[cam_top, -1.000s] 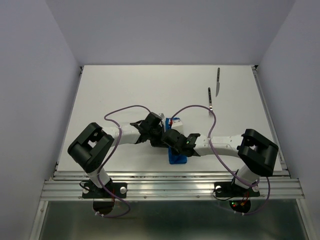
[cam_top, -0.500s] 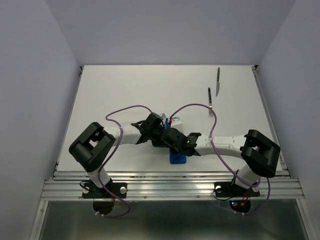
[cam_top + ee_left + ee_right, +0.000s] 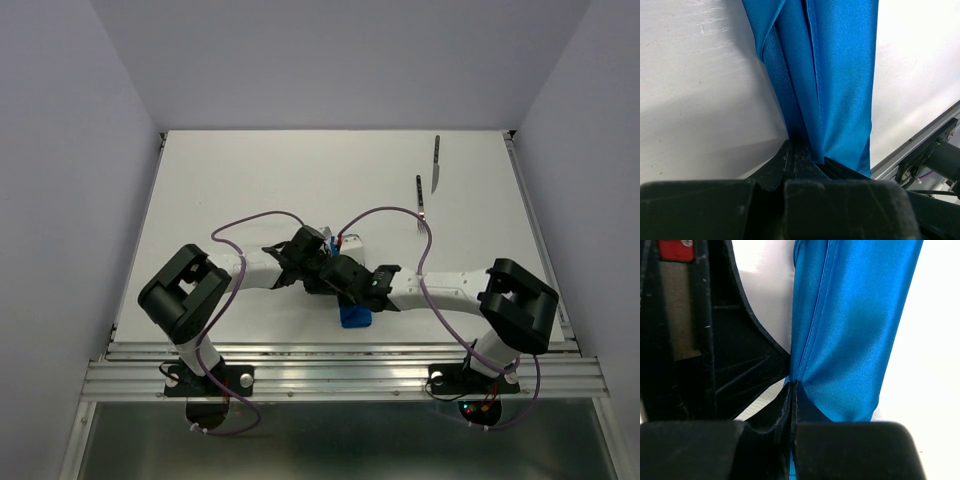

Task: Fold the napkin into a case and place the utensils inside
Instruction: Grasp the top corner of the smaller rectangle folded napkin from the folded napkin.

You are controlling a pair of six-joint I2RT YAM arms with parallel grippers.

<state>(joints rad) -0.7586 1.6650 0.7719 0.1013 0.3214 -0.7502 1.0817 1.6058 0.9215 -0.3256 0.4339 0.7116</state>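
The blue napkin (image 3: 355,317) lies folded into a narrow strip near the table's front edge, mostly hidden under both grippers in the top view. My left gripper (image 3: 325,268) is shut on a fold edge of the napkin (image 3: 830,75). My right gripper (image 3: 340,272) is shut on the napkin's hemmed edge (image 3: 850,325). The two grippers sit close together over the cloth. The fork (image 3: 421,203) and the knife (image 3: 436,164) lie apart at the far right of the table.
The metal rail (image 3: 340,375) runs along the table's front edge just beyond the napkin's near end. Purple cables (image 3: 250,220) loop over both arms. The left gripper's black body (image 3: 700,340) fills the left of the right wrist view.
Both grippers have drawn a little closer together over the napkin, and less blue cloth shows in the top view. The fork and knife have not moved.
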